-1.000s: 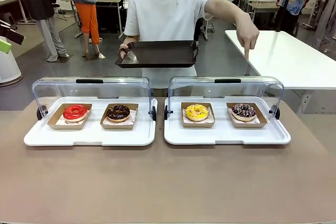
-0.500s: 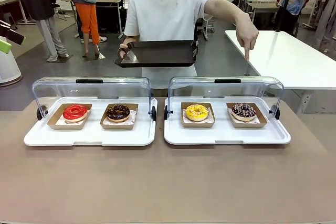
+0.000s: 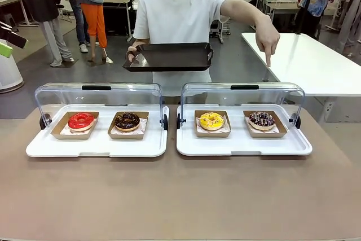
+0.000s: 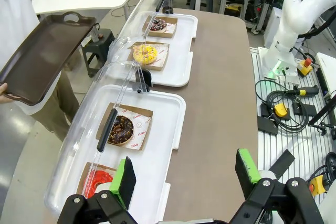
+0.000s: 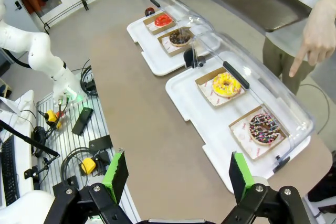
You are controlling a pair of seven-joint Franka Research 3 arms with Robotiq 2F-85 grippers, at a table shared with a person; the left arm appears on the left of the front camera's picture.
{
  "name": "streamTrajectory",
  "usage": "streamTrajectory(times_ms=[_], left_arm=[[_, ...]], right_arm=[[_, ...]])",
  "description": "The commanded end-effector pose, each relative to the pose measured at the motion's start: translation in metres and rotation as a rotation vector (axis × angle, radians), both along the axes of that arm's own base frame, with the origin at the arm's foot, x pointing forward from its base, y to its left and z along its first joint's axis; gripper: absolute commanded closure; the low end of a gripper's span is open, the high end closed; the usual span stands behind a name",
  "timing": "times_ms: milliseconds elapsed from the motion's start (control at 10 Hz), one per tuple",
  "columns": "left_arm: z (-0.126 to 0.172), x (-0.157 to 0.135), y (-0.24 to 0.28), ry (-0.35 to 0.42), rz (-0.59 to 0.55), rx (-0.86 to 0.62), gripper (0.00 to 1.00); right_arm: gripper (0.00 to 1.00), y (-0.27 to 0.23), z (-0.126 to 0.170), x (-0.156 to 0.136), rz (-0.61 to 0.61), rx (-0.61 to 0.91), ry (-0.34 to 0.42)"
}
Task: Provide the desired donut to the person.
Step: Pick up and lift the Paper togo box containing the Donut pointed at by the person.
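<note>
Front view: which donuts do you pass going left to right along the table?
red donut → dark chocolate donut → yellow donut → sprinkled chocolate donut

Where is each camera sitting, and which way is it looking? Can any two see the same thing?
Front view: at the robot's edge of the table, facing across it at the person holding a dark tray; their pointing hand shows.
Left wrist view: above the table's left end, looking down along it; the open left gripper shows.
Right wrist view: above the opposite end, looking back; the open right gripper shows.
Shared: all three see the yellow donut.
</note>
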State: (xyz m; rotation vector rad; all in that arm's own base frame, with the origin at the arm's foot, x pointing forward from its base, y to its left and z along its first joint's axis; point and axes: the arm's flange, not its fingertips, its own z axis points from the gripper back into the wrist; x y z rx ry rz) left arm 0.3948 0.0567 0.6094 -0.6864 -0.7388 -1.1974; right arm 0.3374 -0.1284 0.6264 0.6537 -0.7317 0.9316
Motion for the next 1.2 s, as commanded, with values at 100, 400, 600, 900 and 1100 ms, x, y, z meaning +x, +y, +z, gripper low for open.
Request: streamTrajectory(times_ms=[100, 400, 600, 900, 1100], left_arm=[[0.0004, -0.0001, -0.0007, 0.0, -0.005, -0.001, 0.0], [0.0004, -0.0001, -0.0007, 0.0, -0.005, -0.001, 0.0], [0.0004, -0.0001, -0.0007, 0.0, -0.005, -0.001, 0.0], [0.0004, -0.0001, -0.0007, 0.0, -0.005, -0.001, 0.0], [0.0004, -0.0001, -0.0007, 0.0, -0.005, -0.001, 0.0]], right_arm=[[0.0, -0.0005, 0.0, -0.0005, -0.002, 0.001, 0.0], [0.0, -0.0005, 0.0, -0.0005, -0.002, 0.001, 0.0], [0.0, -0.0005, 0.0, -0.0005, -0.002, 0.001, 0.0], [0.0, -0.0005, 0.0, -0.0005, -0.002, 0.001, 0.0], [0.0, -0.0005, 0.0, -0.0005, -0.002, 0.001, 0.0]])
